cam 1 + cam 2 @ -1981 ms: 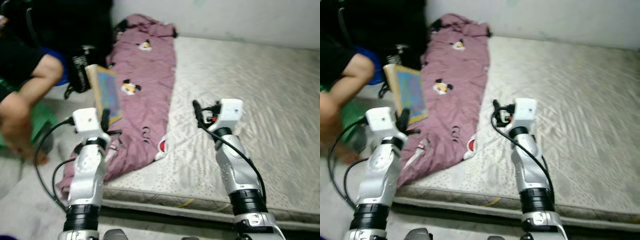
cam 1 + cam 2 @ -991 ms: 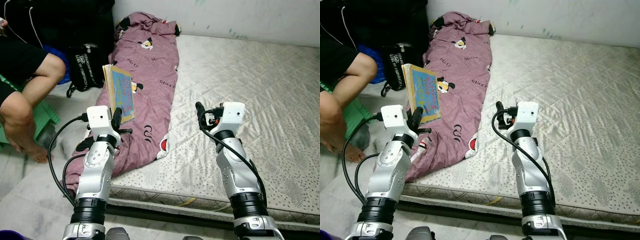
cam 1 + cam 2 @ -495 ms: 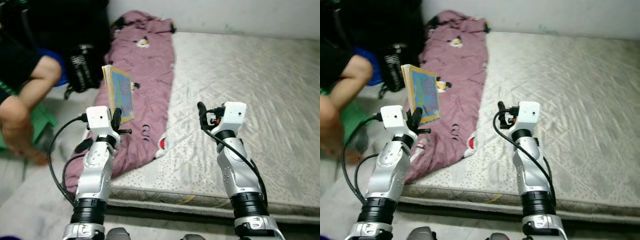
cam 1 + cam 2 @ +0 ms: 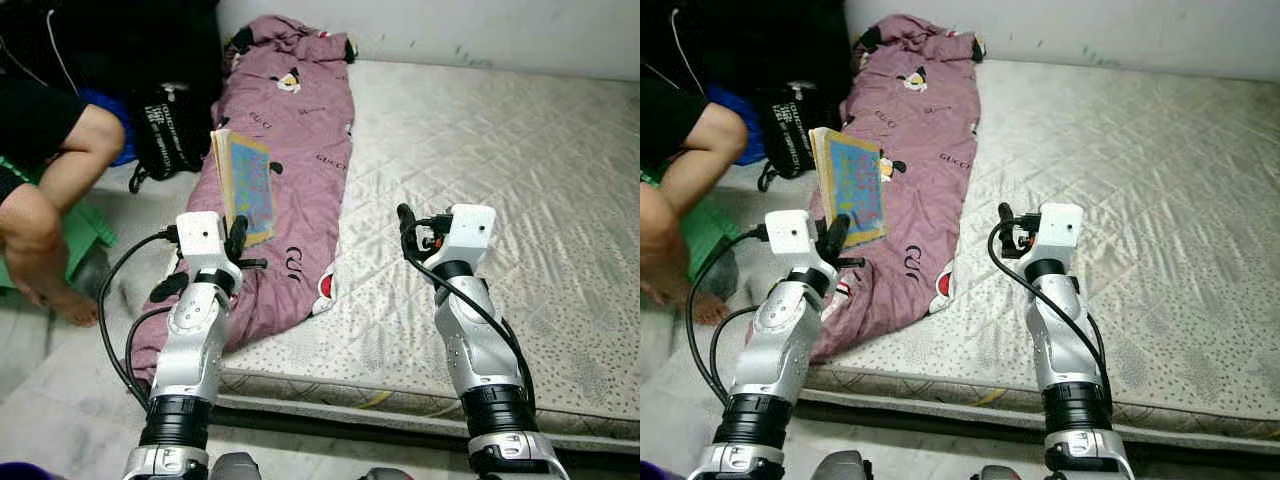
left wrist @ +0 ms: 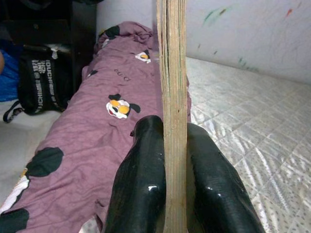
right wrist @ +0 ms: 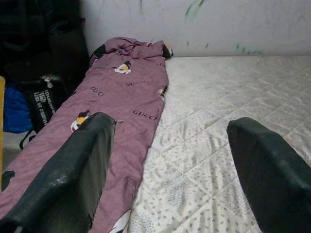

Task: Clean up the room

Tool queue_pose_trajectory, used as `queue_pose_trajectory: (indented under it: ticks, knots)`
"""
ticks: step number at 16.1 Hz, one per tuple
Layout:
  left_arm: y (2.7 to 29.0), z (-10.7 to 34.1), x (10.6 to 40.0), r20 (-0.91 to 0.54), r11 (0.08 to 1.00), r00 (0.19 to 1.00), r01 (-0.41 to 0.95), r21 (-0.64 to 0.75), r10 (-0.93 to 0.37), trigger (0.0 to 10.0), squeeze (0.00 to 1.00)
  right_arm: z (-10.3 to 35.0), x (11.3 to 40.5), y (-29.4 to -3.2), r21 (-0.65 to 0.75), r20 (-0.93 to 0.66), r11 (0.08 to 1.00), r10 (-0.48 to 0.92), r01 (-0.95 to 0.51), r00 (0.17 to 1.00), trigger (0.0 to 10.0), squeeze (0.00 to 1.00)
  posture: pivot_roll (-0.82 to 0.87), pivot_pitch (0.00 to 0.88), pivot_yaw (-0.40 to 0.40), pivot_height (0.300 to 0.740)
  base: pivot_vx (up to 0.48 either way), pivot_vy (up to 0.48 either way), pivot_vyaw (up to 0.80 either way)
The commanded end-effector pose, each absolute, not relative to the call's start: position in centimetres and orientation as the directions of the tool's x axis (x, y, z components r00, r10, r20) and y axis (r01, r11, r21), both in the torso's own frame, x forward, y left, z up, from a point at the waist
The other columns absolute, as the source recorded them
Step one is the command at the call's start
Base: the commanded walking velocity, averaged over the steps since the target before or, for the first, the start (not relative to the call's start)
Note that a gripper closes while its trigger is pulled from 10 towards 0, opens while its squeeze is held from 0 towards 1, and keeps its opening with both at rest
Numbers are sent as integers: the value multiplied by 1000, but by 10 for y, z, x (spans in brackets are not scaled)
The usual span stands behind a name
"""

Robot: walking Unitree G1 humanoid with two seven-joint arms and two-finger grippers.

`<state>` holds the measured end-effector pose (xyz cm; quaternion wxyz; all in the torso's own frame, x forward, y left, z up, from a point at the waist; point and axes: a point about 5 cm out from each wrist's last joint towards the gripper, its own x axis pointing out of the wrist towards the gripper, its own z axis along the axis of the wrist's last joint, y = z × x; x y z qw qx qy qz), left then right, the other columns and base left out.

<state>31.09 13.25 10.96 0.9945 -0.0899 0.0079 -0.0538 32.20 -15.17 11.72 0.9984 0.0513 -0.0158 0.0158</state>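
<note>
Left gripper (image 5: pixel 167 160): we have it closed on the lower edge of the book (image 4: pixel 248 187), upright above the purple blanket (image 4: pixel 290 150) at the bed's left.
Right gripper (image 6: pixel 170 160): wide open, empty, above the mattress (image 4: pixel 500 180).
Handling: we judge the book light and stiff; a deeper hold resists tipping.

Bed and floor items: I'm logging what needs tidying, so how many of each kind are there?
Book, held in the left gripper: 1
Purple cartoon-print blanket: 1
Black bag: 1
Mattress: 1
Total: 4
</note>
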Motion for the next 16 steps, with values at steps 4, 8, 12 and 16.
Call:
queue_pose_trajectory:
  ticks: [4, 8, 12, 16]
  knots:
    - [127, 118, 312, 32, 972, 989, 147, -185, -143, 10000, 0, 120, 323, -154, 97, 41, 995, 26, -30, 999, 10000, 0, -36, 50, 23, 740, 0, -222, 0]
    - [126, 119, 312, 36, 971, 988, 156, -183, -152, 10000, 0, 120, 324, -154, 94, 42, 995, 24, -28, 999, 10000, 0, -37, 48, 25, 740, 0, -217, 0]
    - [126, 119, 312, 38, 970, 987, 161, -185, -156, 10000, 0, 119, 324, -154, 90, 42, 996, 24, -27, 999, 10000, 0, -36, 43, 26, 740, 0, -328, 0]
    - [125, 120, 312, 39, 969, 987, 161, -186, -157, 10000, 0, 120, 323, -155, 84, 44, 996, 28, -32, 999, 10000, 0, -35, 44, 24, 740, 0, -329, 0]
